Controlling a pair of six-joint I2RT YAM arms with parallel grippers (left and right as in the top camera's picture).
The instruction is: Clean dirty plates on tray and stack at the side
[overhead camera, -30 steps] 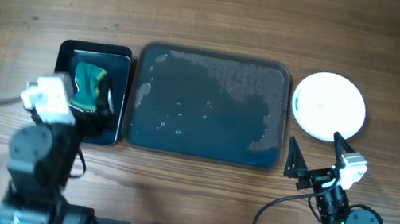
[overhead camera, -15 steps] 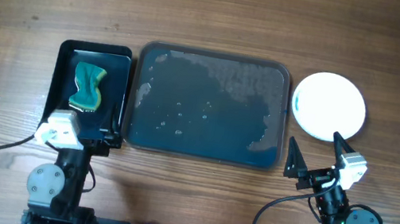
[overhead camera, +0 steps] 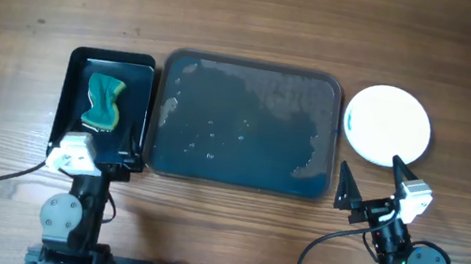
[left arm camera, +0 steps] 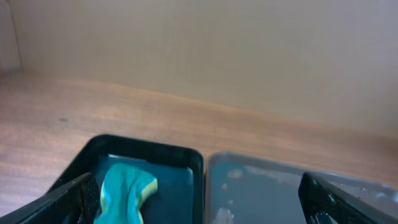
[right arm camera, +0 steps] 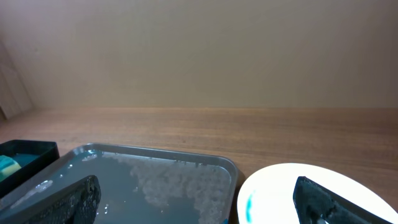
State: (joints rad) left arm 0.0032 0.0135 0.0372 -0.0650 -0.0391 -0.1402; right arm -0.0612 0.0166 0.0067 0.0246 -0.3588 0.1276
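The large dark tray (overhead camera: 246, 124) lies mid-table, wet and smeared, with no plate on it. It also shows in the left wrist view (left arm camera: 267, 186) and the right wrist view (right arm camera: 155, 180). A round white plate (overhead camera: 388, 126) sits on the wood right of the tray, with a blue-green mark near its left rim (right arm camera: 249, 202). I cannot tell whether more plates lie under it. My left gripper (overhead camera: 123, 154) is open and empty at the near edge of the small tray. My right gripper (overhead camera: 371, 172) is open and empty, just in front of the plate.
A smaller glossy black tray (overhead camera: 112, 63) stands left of the large tray and holds a teal-and-yellow sponge (overhead camera: 104, 102), which also shows in the left wrist view (left arm camera: 124, 193). Bare wooden table lies all around. Both arm bases sit at the near edge.
My left arm has drawn back from over the small black tray toward the near edge, leaving the sponge lying in that tray. The right arm and the plate have not moved.
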